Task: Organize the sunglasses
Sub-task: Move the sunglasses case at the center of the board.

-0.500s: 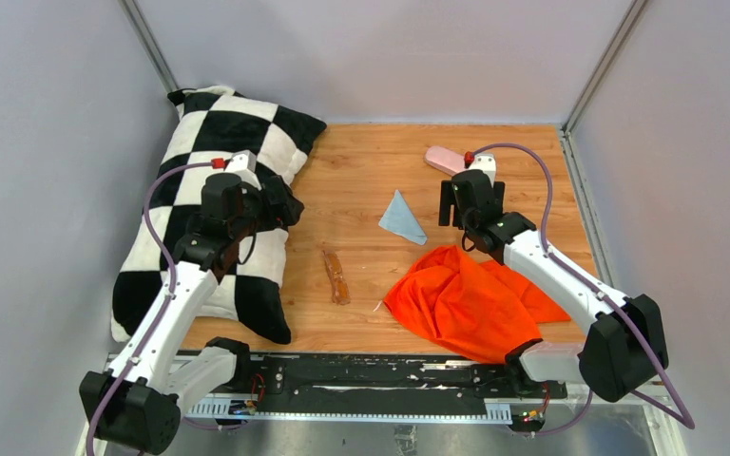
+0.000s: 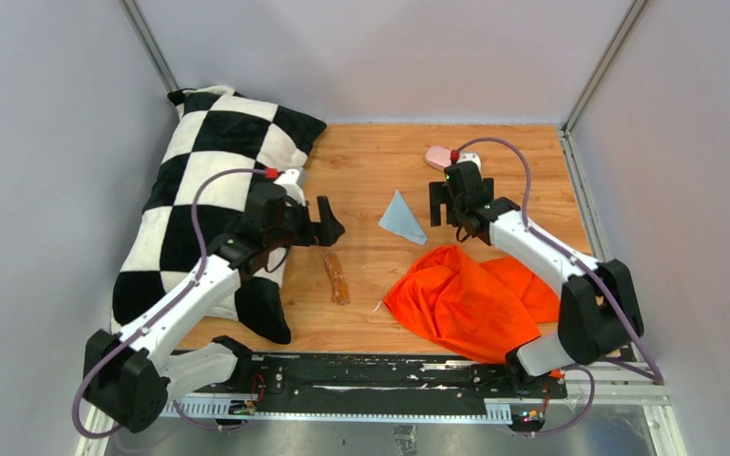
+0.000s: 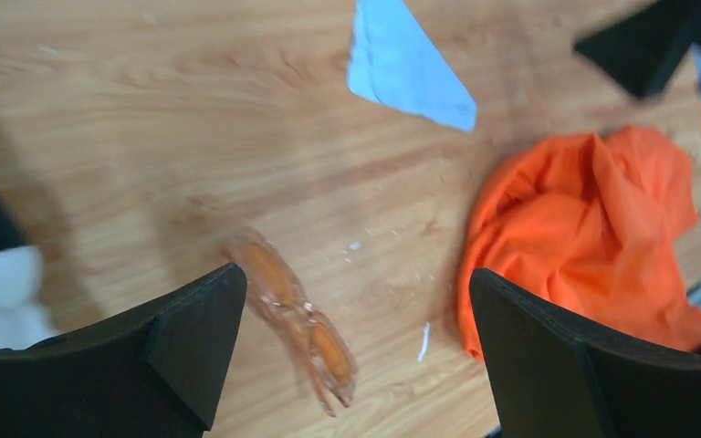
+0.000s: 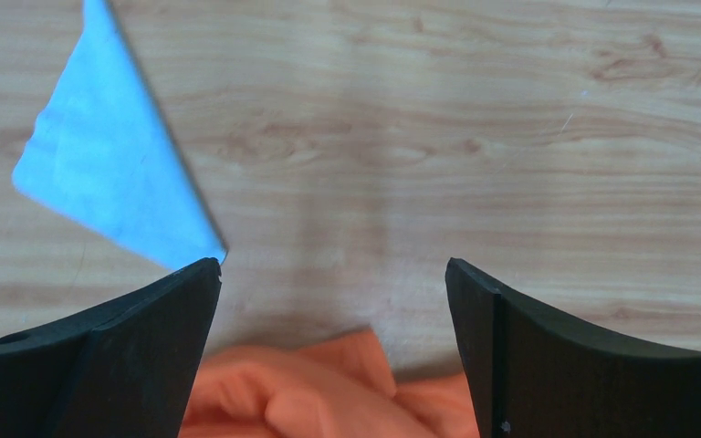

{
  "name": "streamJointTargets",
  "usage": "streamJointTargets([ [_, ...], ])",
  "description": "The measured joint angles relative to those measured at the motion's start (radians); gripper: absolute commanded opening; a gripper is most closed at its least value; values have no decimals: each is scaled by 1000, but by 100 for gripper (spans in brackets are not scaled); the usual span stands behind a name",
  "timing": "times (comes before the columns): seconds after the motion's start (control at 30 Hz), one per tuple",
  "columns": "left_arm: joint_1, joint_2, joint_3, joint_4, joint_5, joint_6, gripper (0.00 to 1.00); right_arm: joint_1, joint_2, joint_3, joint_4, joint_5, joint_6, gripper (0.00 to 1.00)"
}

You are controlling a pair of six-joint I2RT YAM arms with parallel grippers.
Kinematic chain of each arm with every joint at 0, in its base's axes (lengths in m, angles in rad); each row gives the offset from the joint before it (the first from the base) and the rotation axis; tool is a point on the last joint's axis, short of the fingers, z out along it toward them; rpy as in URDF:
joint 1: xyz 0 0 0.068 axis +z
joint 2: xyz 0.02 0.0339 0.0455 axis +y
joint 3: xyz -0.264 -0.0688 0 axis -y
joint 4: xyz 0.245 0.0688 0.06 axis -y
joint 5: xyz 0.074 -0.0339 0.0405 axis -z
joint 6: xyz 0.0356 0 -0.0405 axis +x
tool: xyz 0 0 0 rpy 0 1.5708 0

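The amber-brown folded sunglasses point(image 2: 336, 275) lie on the wooden table, left of the orange cloth. In the left wrist view they point(image 3: 294, 317) lie below and between the open fingers, nearer the left one. My left gripper point(image 2: 326, 226) is open and empty, hovering well above the far end of the sunglasses. My right gripper point(image 2: 445, 207) is open and empty above bare wood between the light blue cloth point(image 2: 401, 218) and the orange cloth; the blue cloth point(image 4: 114, 164) shows at its upper left. The pale pink case point(image 2: 437, 157) lies at the back, partly hidden by the right arm.
A black-and-white checkered pillow point(image 2: 200, 180) covers the left side of the table, under the left arm. A crumpled orange cloth point(image 2: 470, 299) lies at the front right and shows in both wrist views point(image 3: 593, 228) point(image 4: 329, 392). Grey walls close in the table.
My left gripper has swung right, off the pillow, to above the sunglasses. My right gripper has shifted slightly left and back. The objects have not moved.
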Motion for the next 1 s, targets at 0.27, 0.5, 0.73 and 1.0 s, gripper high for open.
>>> streamJointTargets([
  [0.27,-230,170,-6,34,-20,-48,100,-221,317,316,-12,-101,-8,100],
  [0.5,-265,172,18,33,-29,-53,100,-326,678,786,-107,-253,-112,100],
  [0.73,-267,179,27,4,-23,-30,100,-368,830,962,-194,-470,-261,100],
  [1.0,-267,233,27,24,25,-38,100,-364,860,975,-210,-570,-447,100],
])
